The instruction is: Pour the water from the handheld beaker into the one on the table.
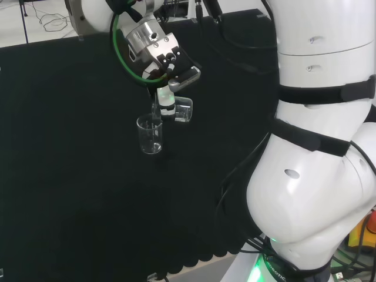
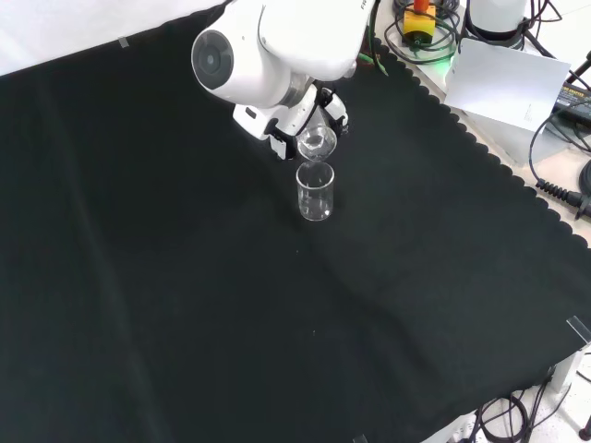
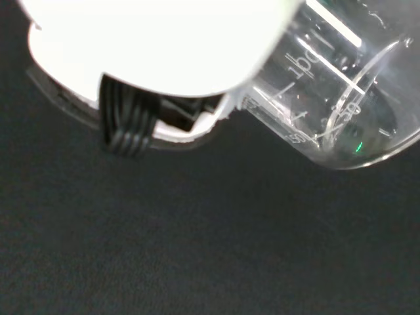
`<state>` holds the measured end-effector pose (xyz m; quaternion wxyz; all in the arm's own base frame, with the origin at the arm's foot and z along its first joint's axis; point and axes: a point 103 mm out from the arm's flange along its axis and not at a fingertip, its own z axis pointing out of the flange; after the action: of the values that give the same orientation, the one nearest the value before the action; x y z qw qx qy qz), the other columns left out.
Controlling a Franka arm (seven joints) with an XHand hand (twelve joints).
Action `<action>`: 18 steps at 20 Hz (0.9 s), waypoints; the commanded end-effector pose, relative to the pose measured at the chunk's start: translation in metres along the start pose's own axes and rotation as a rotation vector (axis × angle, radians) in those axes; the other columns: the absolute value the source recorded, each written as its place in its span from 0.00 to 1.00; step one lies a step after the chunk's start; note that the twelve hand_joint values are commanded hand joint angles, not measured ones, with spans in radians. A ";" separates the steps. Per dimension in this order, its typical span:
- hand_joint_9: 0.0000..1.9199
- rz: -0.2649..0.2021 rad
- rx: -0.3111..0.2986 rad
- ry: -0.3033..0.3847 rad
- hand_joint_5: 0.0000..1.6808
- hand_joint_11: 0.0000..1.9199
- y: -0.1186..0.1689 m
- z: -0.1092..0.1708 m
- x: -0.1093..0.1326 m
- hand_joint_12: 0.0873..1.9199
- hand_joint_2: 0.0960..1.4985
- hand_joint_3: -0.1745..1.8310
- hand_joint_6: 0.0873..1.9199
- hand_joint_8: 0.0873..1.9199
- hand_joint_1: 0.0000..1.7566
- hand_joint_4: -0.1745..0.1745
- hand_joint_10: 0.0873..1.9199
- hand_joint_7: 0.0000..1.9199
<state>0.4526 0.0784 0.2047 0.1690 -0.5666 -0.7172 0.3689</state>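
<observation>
My hand point(image 1: 167, 82) grips a clear beaker point(image 1: 181, 110), fingers curled round it, tipped on its side above the black table point(image 2: 185, 305). In the head view, a second beaker point(image 1: 150, 135) stands upright at seven o'clock, just below the tipped rim.

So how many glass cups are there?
2. One beaker stands upright on the black cloth. The other beaker is tipped over it, held in the hand. Clear glass is hard to see, so another could be hidden.
</observation>
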 end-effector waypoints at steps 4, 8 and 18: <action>0.78 0.029 0.029 -0.029 0.69 0.59 0.001 -0.004 0.004 0.41 0.26 0.62 0.49 0.44 0.75 0.05 0.42 0.70; 0.78 0.033 0.040 -0.038 0.69 0.59 0.001 -0.006 0.007 0.41 0.26 0.62 0.49 0.44 0.75 0.05 0.42 0.70; 0.78 0.043 0.053 -0.042 0.69 0.59 0.003 -0.011 0.013 0.41 0.26 0.62 0.49 0.44 0.75 0.05 0.43 0.70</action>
<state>0.4570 0.0913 0.2069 0.1596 -0.5687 -0.6987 0.4037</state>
